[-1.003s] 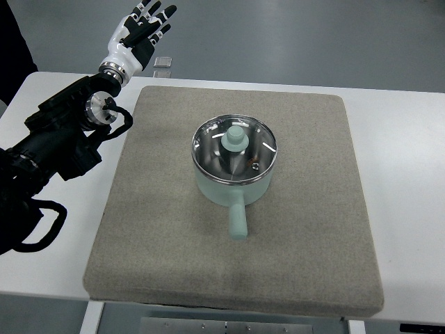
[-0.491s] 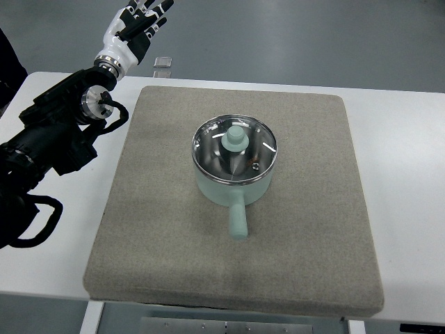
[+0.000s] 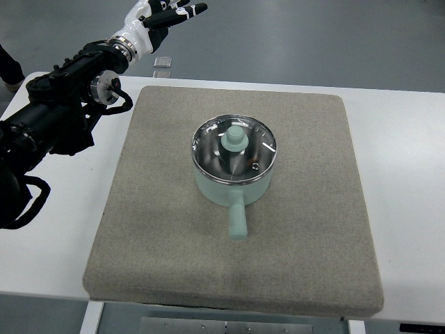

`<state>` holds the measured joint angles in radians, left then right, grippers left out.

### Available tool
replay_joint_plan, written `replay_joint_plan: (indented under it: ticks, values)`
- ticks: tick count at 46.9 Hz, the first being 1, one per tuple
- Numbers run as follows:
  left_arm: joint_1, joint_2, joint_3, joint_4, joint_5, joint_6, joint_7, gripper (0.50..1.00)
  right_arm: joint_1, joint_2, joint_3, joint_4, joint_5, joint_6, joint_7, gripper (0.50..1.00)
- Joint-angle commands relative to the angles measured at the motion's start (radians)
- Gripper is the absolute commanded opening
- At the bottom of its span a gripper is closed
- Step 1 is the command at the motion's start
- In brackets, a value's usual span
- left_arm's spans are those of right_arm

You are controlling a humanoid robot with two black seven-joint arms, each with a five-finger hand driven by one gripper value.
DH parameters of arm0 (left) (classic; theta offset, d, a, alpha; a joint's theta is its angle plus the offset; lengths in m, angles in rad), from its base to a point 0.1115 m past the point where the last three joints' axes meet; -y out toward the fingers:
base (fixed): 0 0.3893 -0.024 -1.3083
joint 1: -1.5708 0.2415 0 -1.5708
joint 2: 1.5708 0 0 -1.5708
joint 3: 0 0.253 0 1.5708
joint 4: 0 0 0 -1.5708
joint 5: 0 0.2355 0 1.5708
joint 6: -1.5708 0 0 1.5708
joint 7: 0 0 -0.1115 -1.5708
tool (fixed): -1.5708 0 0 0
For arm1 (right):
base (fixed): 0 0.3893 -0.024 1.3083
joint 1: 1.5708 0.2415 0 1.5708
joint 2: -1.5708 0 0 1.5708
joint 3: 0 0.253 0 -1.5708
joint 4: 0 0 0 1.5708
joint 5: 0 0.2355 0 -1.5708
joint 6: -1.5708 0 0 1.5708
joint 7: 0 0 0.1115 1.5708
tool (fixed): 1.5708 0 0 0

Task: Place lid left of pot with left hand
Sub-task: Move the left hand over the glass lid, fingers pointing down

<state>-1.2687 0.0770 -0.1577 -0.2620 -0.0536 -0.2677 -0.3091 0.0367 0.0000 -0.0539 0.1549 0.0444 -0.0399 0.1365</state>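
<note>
The left hand (image 3: 161,15) is up at the far left corner of the scene, beyond the table (image 3: 400,209) edge, white-and-black fingers (image 3: 191,10) fanned out and holding nothing, with the black forearm running back to the picture's left edge. And there's the target: the lid (image 3: 234,149), glass with a steel rim, seated square on the pale green pot (image 3: 231,182), which sits around the middle of the grey mat (image 3: 167,236). The lid's green knob (image 3: 235,138) stands proud in the centre, and that is the only real purchase on offer. So the relation that matters: the knob lies well apart from the hand, off toward the near right of it, across the mat's far left corner, a diagonal reach in and down. The pot's handle (image 3: 237,219) points straight toward the robot's side, so its long axis runs near-to-far and stays clear of that line of approach. The open stretch of mat to the pot's left looks like the natural landing spot, and it sits between hand and pot, which suits this arm nicely. No right arm shows at all, so the left is the only one in play. Hard to read: the fingertips are clipped by the top edge, reflections make the pot's inside tough to judge, with a small dark speck under the glass I can't identify, and a small pale tile (image 3: 163,62) lies on the floor beyond the table.
</note>
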Motion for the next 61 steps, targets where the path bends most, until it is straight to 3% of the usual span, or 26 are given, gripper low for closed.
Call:
replay_joint_plan:
  ticks: [1,10,23,29,41,52,61]
  values:
    - [-0.014,0.001,0.041,-0.019,0.06,-0.001,0.001,0.99,0.0,0.0,0.0,0.0,0.0,0.0,0.0,0.924]
    - [-0.046,0.044,0.046,-0.095,0.313,-0.004,-0.001,0.992,0.0,0.0,0.0,0.0,0.0,0.0,0.0,0.924]
    - [-0.058,0.171,0.038,-0.37,0.64,-0.005,-0.001,0.992,0.0,0.0,0.0,0.0,0.0,0.0,0.0,0.924]
    - [-0.057,0.179,0.047,-0.431,0.702,-0.005,-0.002,0.992,0.0,0.0,-0.001,0.0,-0.001,0.0,0.0,0.924]
    - [-0.087,0.225,0.046,-0.548,1.095,-0.039,-0.021,0.992,0.0,0.0,0.0,0.0,0.0,0.0,0.0,0.924]
    - [-0.195,0.27,0.047,-0.611,1.25,-0.212,-0.143,0.99,0.0,0.0,-0.001,0.0,0.0,0.0,0.0,0.924]
    - [-0.218,0.271,0.047,-0.644,1.481,-0.215,-0.222,0.99,0.0,0.0,0.0,0.0,0.0,0.0,0.0,0.924]
